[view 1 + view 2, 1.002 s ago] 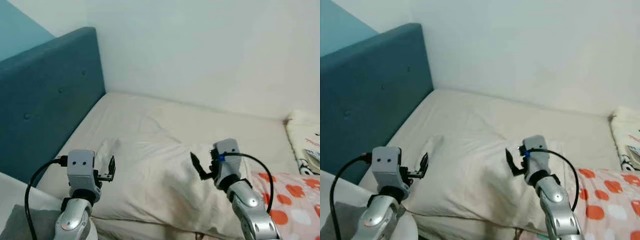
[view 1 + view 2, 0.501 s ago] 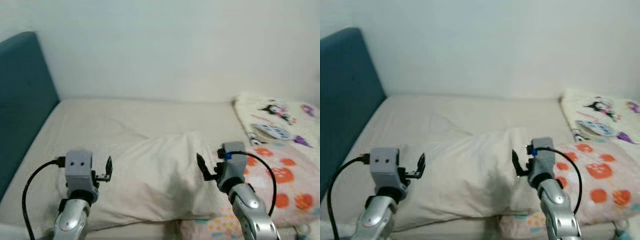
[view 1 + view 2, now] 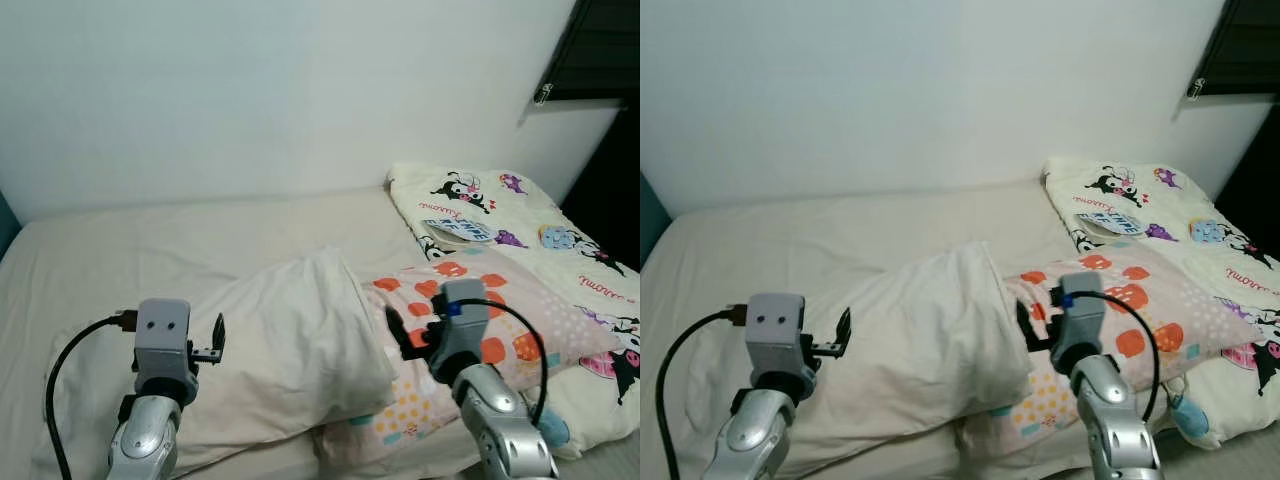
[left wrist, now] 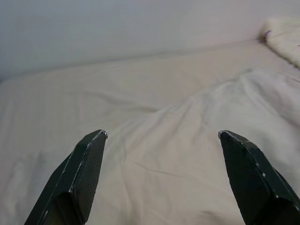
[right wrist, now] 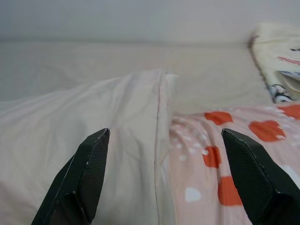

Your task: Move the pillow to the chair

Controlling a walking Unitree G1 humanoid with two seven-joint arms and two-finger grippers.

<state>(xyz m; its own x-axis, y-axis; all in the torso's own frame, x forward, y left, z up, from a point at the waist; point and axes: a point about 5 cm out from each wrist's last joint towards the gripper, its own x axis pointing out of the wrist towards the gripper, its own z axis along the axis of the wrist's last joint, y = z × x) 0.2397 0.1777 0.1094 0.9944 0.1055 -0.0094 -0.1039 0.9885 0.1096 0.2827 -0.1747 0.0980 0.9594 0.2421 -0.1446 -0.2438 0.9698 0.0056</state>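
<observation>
The pillow (image 3: 285, 345) is a large, soft, cream-white one in a plain wrinkled case, long and plump, with a seam running along its raised right end. It lies on the bed (image 3: 150, 240) in front of the robot, its right end resting up against and partly over a second pillow (image 3: 500, 320), pink with orange and white spots, which sits at about 3 o'clock from it. Beyond that, toward 1 o'clock, a cream quilt (image 3: 480, 205) printed with cartoon figures is heaped along the bed's far right side. A pale wall (image 3: 280, 90) runs behind the bed at 12 o'clock, and a dark window edge (image 3: 600, 50) shows at the upper right.

The left gripper (image 4: 161, 178) hovers above the white pillow's left part, at about 8 o'clock from its middle, fingers spread wide apart and holding nothing. The right gripper (image 5: 166, 178) hangs over the line where the two pillows meet, its fingers likewise wide apart and empty.
</observation>
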